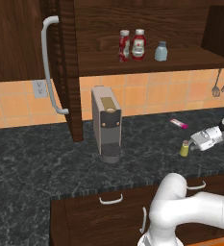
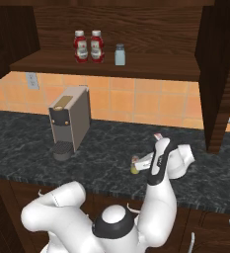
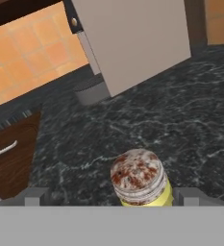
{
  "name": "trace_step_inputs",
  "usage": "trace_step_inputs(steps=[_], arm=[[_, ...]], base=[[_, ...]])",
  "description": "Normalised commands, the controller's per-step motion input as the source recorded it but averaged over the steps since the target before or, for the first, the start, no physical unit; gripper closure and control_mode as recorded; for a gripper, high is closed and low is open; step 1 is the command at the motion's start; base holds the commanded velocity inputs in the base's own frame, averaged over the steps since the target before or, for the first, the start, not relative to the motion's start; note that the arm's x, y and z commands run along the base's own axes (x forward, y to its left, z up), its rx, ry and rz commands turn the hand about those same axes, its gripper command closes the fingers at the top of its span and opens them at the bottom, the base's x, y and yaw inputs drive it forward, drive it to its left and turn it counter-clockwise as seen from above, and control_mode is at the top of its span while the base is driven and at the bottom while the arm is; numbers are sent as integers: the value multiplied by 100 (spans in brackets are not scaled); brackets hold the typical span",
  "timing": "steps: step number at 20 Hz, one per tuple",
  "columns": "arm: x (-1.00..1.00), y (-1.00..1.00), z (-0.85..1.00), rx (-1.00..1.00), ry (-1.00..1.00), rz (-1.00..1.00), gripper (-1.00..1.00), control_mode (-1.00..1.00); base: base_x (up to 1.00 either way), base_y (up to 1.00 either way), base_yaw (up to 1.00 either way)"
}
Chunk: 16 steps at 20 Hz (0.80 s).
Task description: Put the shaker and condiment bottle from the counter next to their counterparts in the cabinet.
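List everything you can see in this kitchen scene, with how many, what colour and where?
red ketchup-style bottles with white caps: two, red, cabinet shelf.
pale blue-grey shaker: one, shelf, right of the bottles.
dark brown wooden cabinet: one, door open.
grey box-shaped coffee machine: one, black marble counter.
pink-and-white tube: one, counter.
tiny yellow-green shaker: one, counter, between the fingertips.
hanging utensils: two, grey, tiled wall.
gripper: one, open, around the shaker.

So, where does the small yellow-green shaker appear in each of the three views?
Left base view: shaker low right on the counter, beside the gripper.
Right base view: shaker near the counter's front edge, below centre.
Hand view: shaker bottom centre, between the fingertips.
Shared landmark: the coffee machine.
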Motion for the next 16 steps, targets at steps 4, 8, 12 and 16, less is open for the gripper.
trace_step_inputs(steps=[4,8,12,16], arm=[[0,1,0,0,0,0,-100,-100],[0,8,0,0,0,0,-100,-100],[0,0,0,0,0,0,-100,-100],[0,0,0,0,0,0,-100,-100]], base=[[0,0,0],[0,0,0],[0,0,0],[0,0,0]])
